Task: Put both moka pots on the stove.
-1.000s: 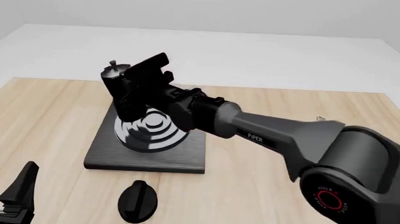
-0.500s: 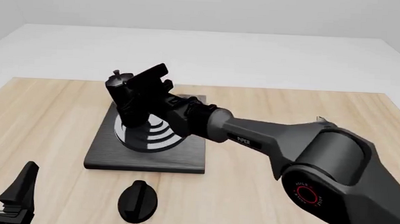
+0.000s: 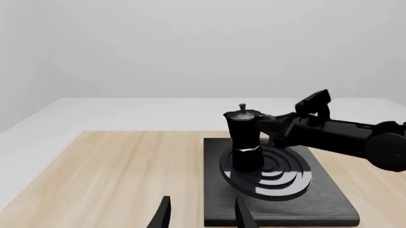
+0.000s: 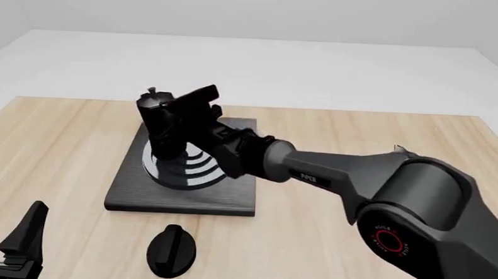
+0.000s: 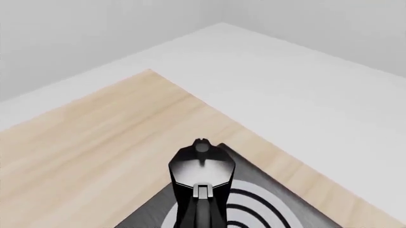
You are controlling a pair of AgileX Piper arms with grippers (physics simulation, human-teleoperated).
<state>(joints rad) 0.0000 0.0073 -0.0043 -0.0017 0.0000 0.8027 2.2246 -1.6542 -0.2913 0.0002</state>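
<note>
One moka pot point(image 4: 159, 128) stands upright on the burner rings of the stove point(image 4: 182, 193), left of frame centre in the front view. The right gripper point(image 4: 187, 121) sits at the pot's handle side; whether its jaws are clamped on the handle cannot be told from any view.

The left wrist view shows the pot point(image 3: 246, 138) in full profile on the back-left part of the burner, with the stove slab point(image 3: 330, 209) below it, which the front view partly hides behind the right arm. The right wrist view looks down on the lid and knob point(image 5: 201, 148).

The left gripper point(image 4: 5, 233), lower left of the front view, holds nothing, fingers point(image 3: 163, 214) spread apart. A black oval knob point(image 4: 171, 249) lies on the table point(image 4: 55, 150) just below the stove. The top of a second pot appears just above the right arm in the front view.
</note>
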